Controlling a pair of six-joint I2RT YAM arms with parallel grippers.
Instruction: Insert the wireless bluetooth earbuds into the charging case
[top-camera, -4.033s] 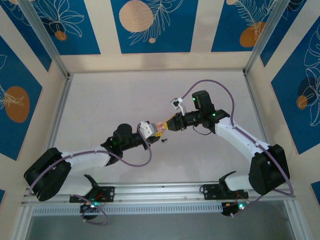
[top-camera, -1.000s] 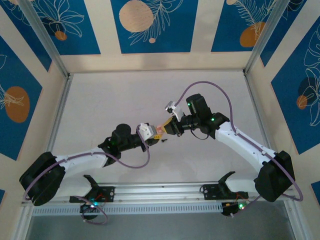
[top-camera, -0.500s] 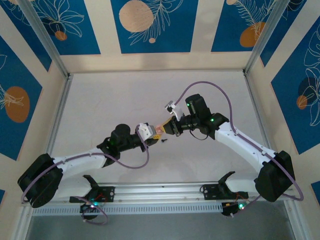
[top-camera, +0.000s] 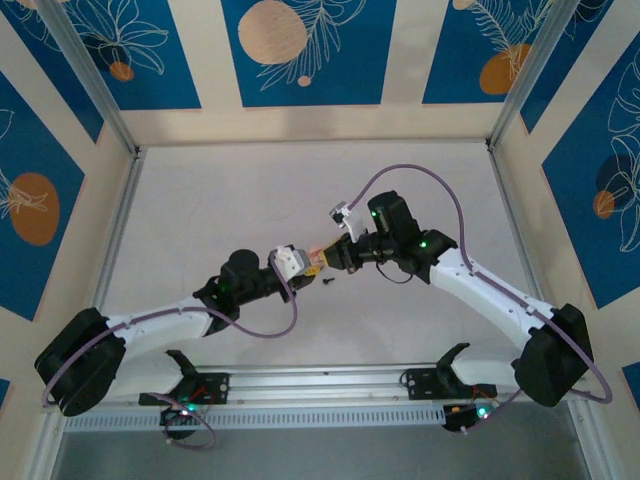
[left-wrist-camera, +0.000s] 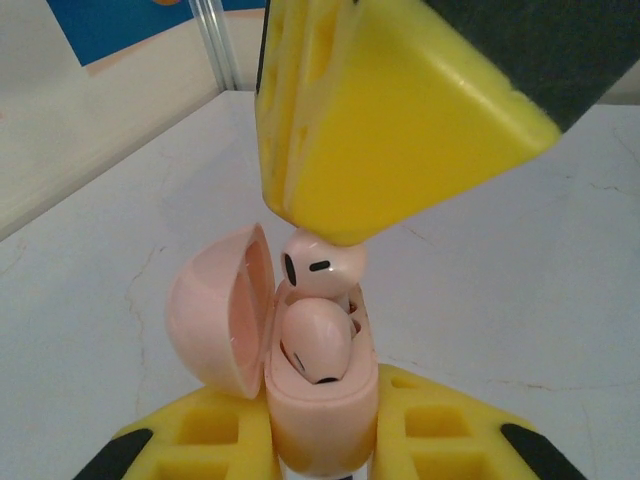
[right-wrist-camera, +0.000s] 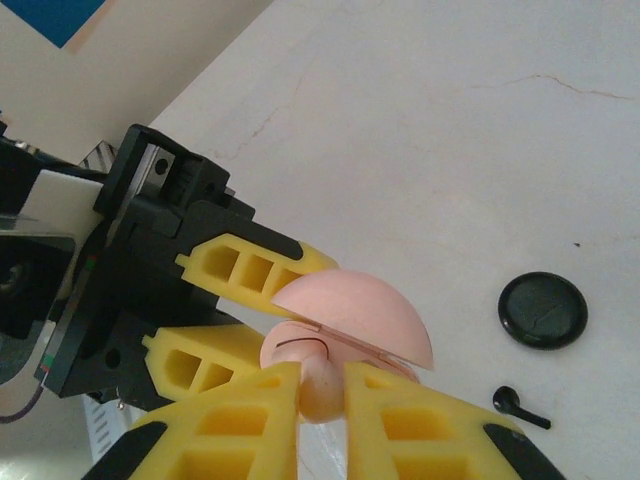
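Your left gripper (left-wrist-camera: 322, 445): clamped on the open pink charging case (left-wrist-camera: 318, 410).
Your right gripper (right-wrist-camera: 322, 405): pinched the second earbud (left-wrist-camera: 322, 265) at the case's mouth.
Done: one earbud (left-wrist-camera: 315, 340) sat in its well.
Left, by appearances: seating that second earbud.

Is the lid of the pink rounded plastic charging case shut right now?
No: in the left wrist view the pink charging case has its pink lid swung open sideways, a pink earbud seated inside.
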